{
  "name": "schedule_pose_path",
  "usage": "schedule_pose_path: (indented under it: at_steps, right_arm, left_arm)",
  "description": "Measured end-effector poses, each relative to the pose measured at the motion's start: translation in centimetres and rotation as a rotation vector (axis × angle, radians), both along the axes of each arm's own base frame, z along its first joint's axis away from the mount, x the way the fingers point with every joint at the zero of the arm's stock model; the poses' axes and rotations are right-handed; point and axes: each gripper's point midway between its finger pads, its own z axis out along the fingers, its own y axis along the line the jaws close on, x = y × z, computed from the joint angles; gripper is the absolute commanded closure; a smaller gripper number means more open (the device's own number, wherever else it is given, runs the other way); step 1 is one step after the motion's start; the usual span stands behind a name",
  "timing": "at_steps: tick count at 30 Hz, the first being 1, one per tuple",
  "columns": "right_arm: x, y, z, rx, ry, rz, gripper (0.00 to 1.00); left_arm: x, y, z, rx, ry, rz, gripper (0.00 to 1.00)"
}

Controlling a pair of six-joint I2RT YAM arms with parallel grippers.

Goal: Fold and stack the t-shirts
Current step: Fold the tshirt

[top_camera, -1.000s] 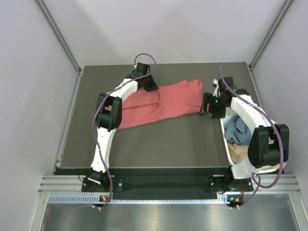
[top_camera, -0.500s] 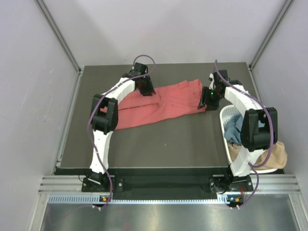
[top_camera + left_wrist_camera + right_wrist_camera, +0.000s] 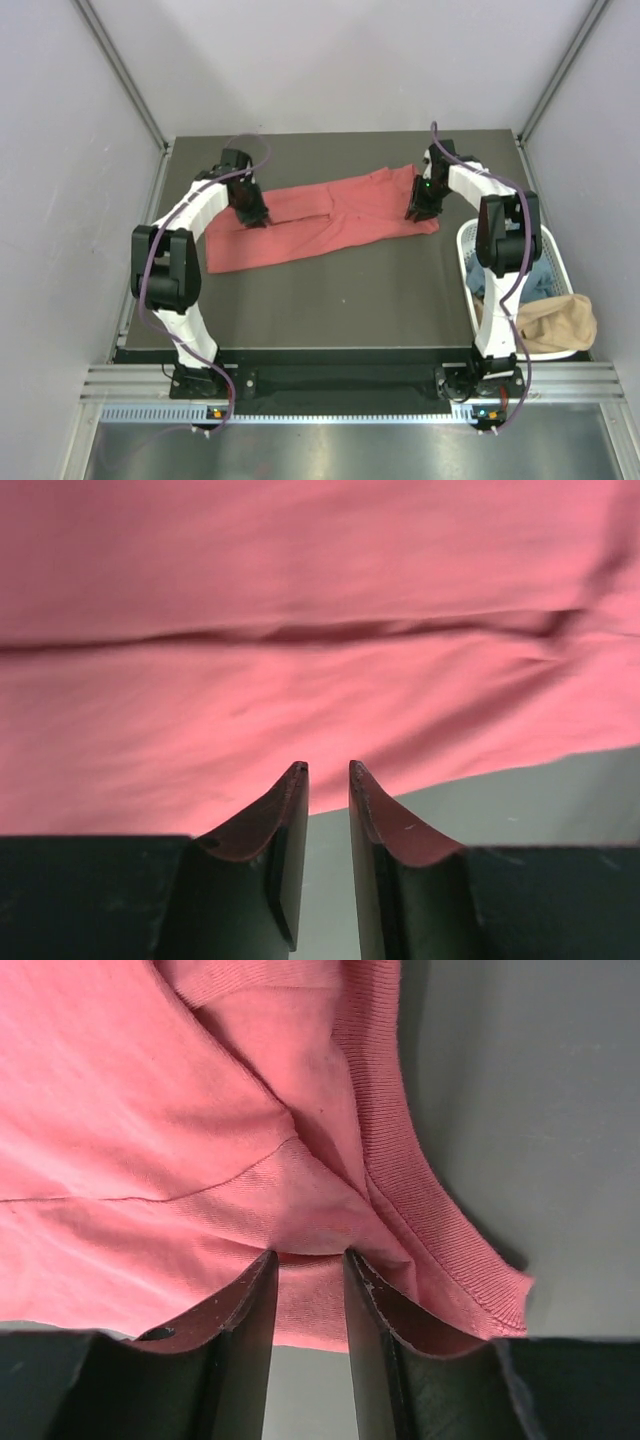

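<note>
Red shirt point(image 3: 320, 215): spread across the far half of the bench point(image 3: 350, 290).
My left hand point(image 3: 327, 770): narrow gap, tips at the shirt's edge.
My right hand point(image 3: 308, 1255): narrow, cloth in the gap; I cannot tell if it grips.

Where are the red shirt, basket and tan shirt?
red shirt point(image 3: 340, 215), top view, middle of the body
basket point(image 3: 463, 258), top view, left rim
tan shirt point(image 3: 556, 322), top view, middle of the bundle

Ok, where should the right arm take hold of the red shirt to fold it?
Take the coral-red t-shirt by the edge at its right end, beside the ribbed band, right gripper coming from above and straddling that edge. It lies flat on the table, so only an edge offers a bite, and the cloth looks layered there.
</note>
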Motion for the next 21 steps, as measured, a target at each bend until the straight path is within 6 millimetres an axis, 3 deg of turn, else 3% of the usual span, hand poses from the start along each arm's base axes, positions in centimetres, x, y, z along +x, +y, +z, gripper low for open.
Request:
schedule_pose_path:
  at_steps: [4, 7, 10, 17, 21]
  right_arm:
    - [-0.1, -0.5, -0.2, -0.002, 0.001, -0.011, 0.66]
    - [-0.3, -0.9, -0.2, 0.008, -0.011, -0.022, 0.66]
    - [-1.0, -1.9, -0.3, -0.001, -0.018, -0.038, 0.65]
    - [-3.2, -4.1, -0.4, -0.069, -0.039, -0.064, 0.64]
    - [-3.4, -4.4, -0.4, -0.089, -0.036, -0.057, 0.63]
  left_arm:
    - [-3.8, 4.4, -4.2, 0.011, 0.182, 0.095, 0.74]
    - [-5.0, 6.5, -5.2, 0.001, 0.243, 0.151, 0.75]
    - [-5.0, 8.0, -5.3, -0.016, 0.253, 0.195, 0.75]
    - [-4.9, 8.9, -5.8, -0.040, 0.275, 0.244, 0.75]
    - [-4.9, 9.1, -6.7, -0.043, 0.304, 0.261, 0.75]
